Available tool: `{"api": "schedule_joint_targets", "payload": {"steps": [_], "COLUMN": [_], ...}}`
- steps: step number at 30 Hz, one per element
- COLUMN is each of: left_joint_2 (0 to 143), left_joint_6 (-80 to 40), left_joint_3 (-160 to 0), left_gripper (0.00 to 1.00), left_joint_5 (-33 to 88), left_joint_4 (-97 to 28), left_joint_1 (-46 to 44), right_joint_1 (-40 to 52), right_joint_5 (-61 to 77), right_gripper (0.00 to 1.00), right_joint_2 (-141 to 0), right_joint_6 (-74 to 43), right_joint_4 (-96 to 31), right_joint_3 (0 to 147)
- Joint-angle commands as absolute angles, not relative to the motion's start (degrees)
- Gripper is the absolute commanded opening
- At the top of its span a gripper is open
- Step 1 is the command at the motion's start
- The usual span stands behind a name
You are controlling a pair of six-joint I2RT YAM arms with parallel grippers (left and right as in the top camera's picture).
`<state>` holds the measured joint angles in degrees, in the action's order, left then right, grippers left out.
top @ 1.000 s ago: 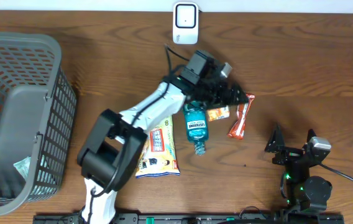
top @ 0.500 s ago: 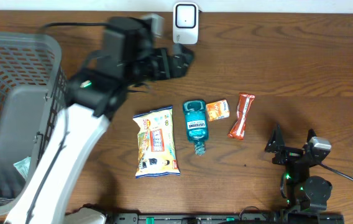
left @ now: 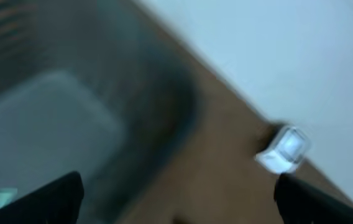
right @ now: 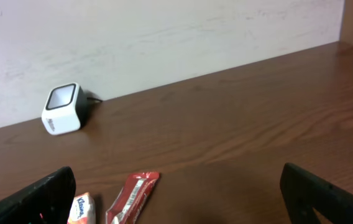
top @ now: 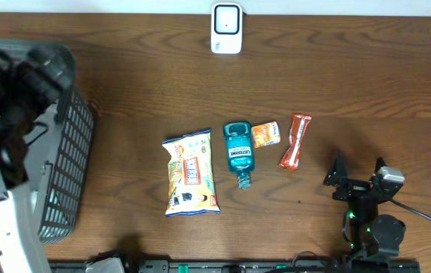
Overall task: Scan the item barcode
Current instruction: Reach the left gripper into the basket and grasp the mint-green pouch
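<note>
Four items lie in a row in the middle of the table [top: 367, 83]: a snack bag [top: 191, 173], a mouthwash bottle [top: 238, 154], a small orange packet [top: 265, 134] and a red bar wrapper [top: 295, 141]. Which one is meant for scanning cannot be told.

The left gripper [left: 183, 208] is seen over the mesh basket [top: 75, 152] at the table's left edge, well apart from the row. Its view is blurred, but its fingers are spread wide with nothing between them. The right gripper [right: 179, 205] is placed by the near edge toward the right corner, equally wide and empty, and is judged the nearer arm.

The red wrapper lies ahead of it and to its left, its long axis running roughly from near edge to far edge. The bottle is laid the same way, cap toward the near edge. The scanner [top: 226, 28] stands at the middle of the far edge, beyond the row.
</note>
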<state>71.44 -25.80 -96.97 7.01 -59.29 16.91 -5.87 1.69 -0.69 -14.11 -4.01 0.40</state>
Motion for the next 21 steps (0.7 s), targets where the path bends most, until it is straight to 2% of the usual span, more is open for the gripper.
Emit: {"api": "schedule_joint_targets", "payload": {"steps": [1, 5, 9, 21], "left_joint_2": [74.8, 78.1, 80.8, 82.3], "left_joint_6": [-25.5, -25.1, -25.1, -25.1], "left_joint_3": [-96.6, -95.2, -91.1, -70.8], "left_gripper": [0.98, 0.98, 0.98, 0.98], "left_joint_5": [6.3, 6.2, 0.0, -9.1], "left_joint_4": [-65.3, -72.6, -75.7, -71.2], "left_joint_1": [25.2, 31.7, 34.8, 42.4], "right_joint_1": [-5.5, -5.5, -5.5, -5.5], "right_joint_5": [1.6, 1.6, 1.6, 1.6], "right_gripper": [0.99, 0.99, 0.99, 0.99], "right_joint_2": [-0.4, -0.4, -0.4, -0.4], "right_joint_6": [-14.7, -14.7, -14.7, -14.7], "right_joint_4": [-4.2, -4.2, -4.2, -4.2], "right_joint_3": [0.3, 0.3, 0.3, 0.3]}}
